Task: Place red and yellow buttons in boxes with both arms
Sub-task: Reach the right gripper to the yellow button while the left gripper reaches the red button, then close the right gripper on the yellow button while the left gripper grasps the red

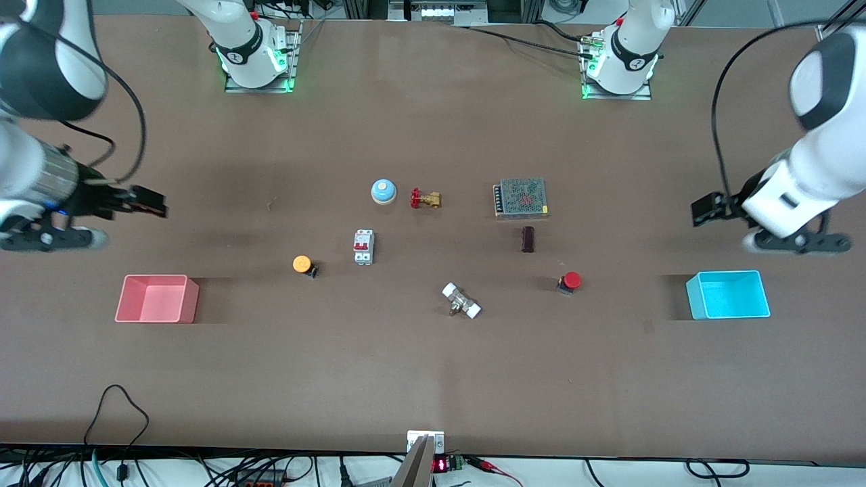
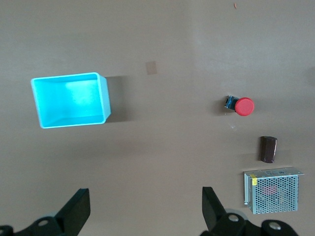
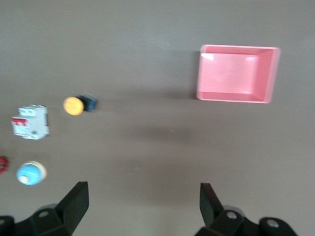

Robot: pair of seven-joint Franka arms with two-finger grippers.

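Front view: my right pincer (image 1: pixel 152 201) hangs over bare desk (image 1: pixel 433 379) at the right arm's end, above the pink box (image 1: pixel 157 298); my left pincer (image 1: pixel 703 208) hangs over the left arm's end, above the cyan box (image 1: pixel 728 295). Each box sits near its own end edge, I judge so that each arm serves one. Yellow button (image 1: pixel 302 264) lies on its side toward the pink box, red button (image 1: pixel 570 281) toward the cyan one; both mid-desk, neither boxed. Left wrist view: left pincer (image 2: pixel 142 209) spread wide, holding nothing, touching nothing; cyan box (image 2: pixel 70 100) empty, red button (image 2: pixel 243 106) well apart from it. Right wrist view: right pincer (image 3: pixel 142 204) likewise wide and empty; pink box (image 3: pixel 237 73) empty, yellow button (image 3: pixel 75 105) beside a white breaker (image 3: pixel 30 122).
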